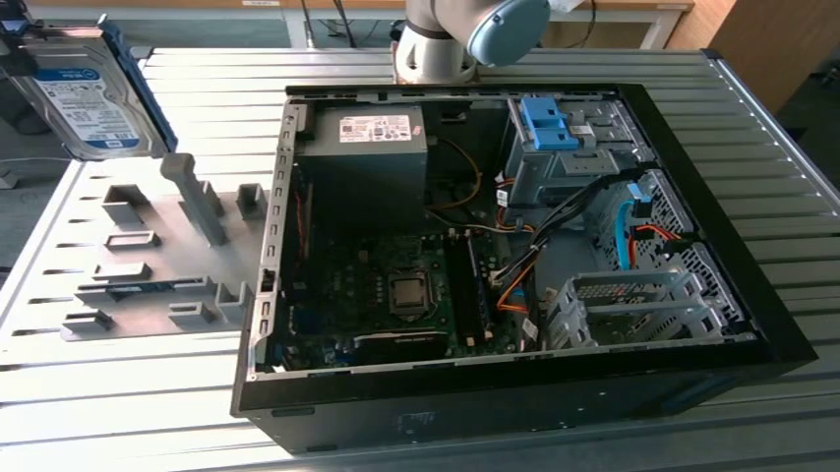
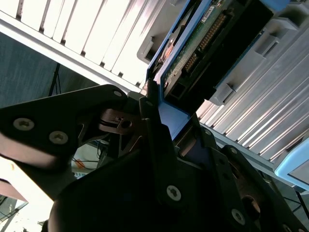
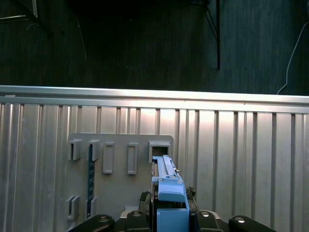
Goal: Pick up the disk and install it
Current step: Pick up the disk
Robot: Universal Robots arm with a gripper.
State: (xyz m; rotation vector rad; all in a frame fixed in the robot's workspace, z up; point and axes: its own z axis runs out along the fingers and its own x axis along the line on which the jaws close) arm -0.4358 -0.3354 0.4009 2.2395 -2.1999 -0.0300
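Hand [image 2: 175,124] clamped on disk [image 2: 203,48] by blue caddy edge; disk seemingly raised above grey fixture plate [image 1: 151,261] on worktop [image 1: 132,393].

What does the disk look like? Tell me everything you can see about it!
The disk is a flat silver rectangle with a white-and-blue label on its face and a bright blue plastic frame around its edges. In the second wrist view its other side shows a green circuit board and dark connectors. It is held upright at the exterior view's left, label towards that camera, raised above the ribbed metal table. The black pincer is shut on its blue frame.
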